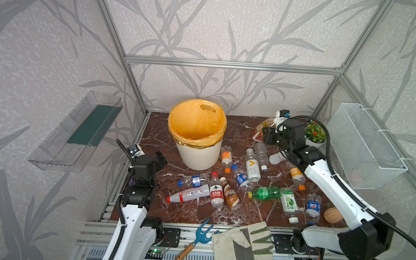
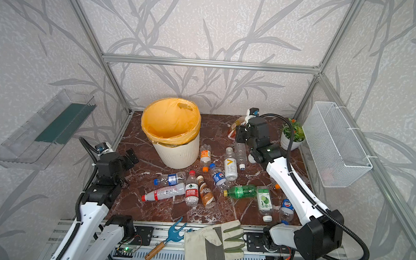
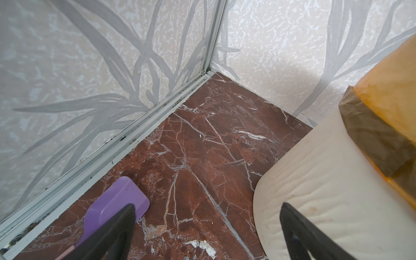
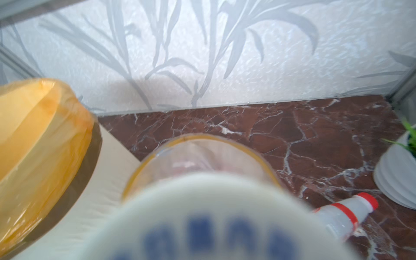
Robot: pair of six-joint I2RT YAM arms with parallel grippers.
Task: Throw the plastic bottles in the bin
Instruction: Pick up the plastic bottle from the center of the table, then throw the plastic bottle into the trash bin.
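right gripper [image 1: 265, 135] first: its fingers are opening around an amber-tinted bottle [image 1: 260, 128], right of centre and a little above the middle in both top views. the right wrist camera is filled by that amber-tinted bottle [image 4: 198, 157]: a clear body, an amber ring, a pale label with blurred blue marks. the fingers themselves are out of that shot. i cannot tell whether the bottle's base touches the table [image 1: 238, 137]. near it a red-capped bottle [image 4: 344, 213] lies on its side, and a potted plant [image 1: 314, 136] sits further right in the top views.

over to the left gripper [image 3: 207, 204]: its fingers [image 3: 112, 234] are splayed wide over bare marble. it sits at the left edge of the table in a top view [image 1: 159, 158]. in the left wrist view one finger crosses a purple scraper [image 3: 117, 198] and the other crosses the ribbed wall of the bin [image 3: 315, 180].

the bin [image 1: 195, 157] stands upright, left of centre, yellow-orange bag folded over its rim, with a strip of bare table between it and the amber-tinted bottle.

the other plastic bottles [image 1: 253, 168] lie scattered across the middle and lower right of the table. among them are a green bottle [image 1: 266, 193] and a brown bottle [image 1: 230, 194], both on their sides.

along the bottom rail lie a glove [image 1: 242, 241] and a blue hand fork [image 1: 201, 234]. a wire basket [image 1: 364, 145] hangs at the right.
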